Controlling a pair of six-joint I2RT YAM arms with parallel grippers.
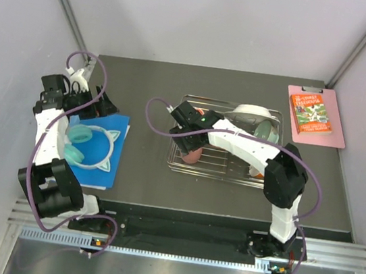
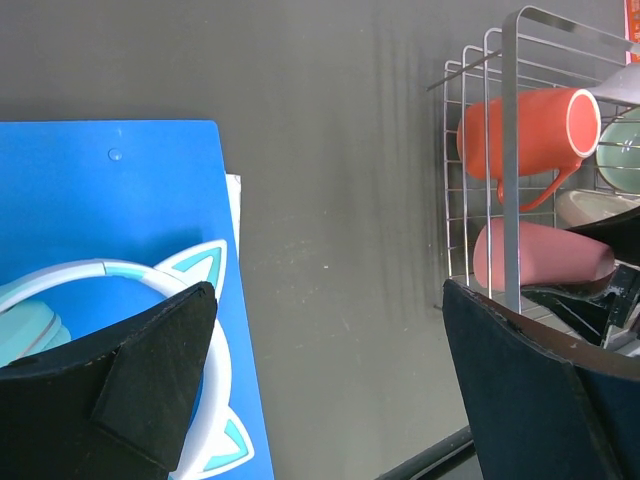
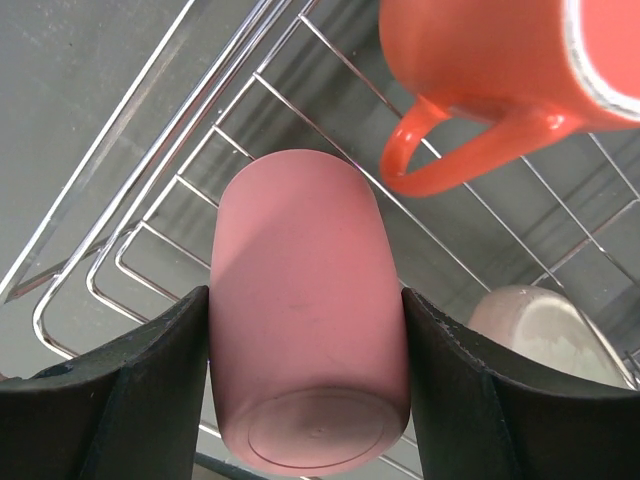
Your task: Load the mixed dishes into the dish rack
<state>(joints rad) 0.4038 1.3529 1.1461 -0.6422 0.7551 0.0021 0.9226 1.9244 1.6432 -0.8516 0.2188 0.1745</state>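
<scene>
The pink cup [image 3: 305,320] stands upside down in the chrome dish rack [image 3: 150,220], at the rack's left end [image 1: 222,174]. My right gripper [image 3: 305,400] is shut on the pink cup, with a finger against each side. In the top view the gripper [image 1: 192,145] sits over the cup [image 1: 192,155]. The orange cup [image 3: 480,60] lies in the rack just beyond it. A mint-green bowl [image 1: 266,130] and a pale plate [image 1: 253,111] stand at the rack's far right. My left gripper [image 2: 330,380] is open and empty, above the far right corner of the blue book.
Teal cat-ear headphones [image 1: 90,144] lie on a blue flat book [image 1: 115,161] at the left. An orange book on a pink clipboard [image 1: 312,114] sits at the far right. My right arm spans the rack from the right.
</scene>
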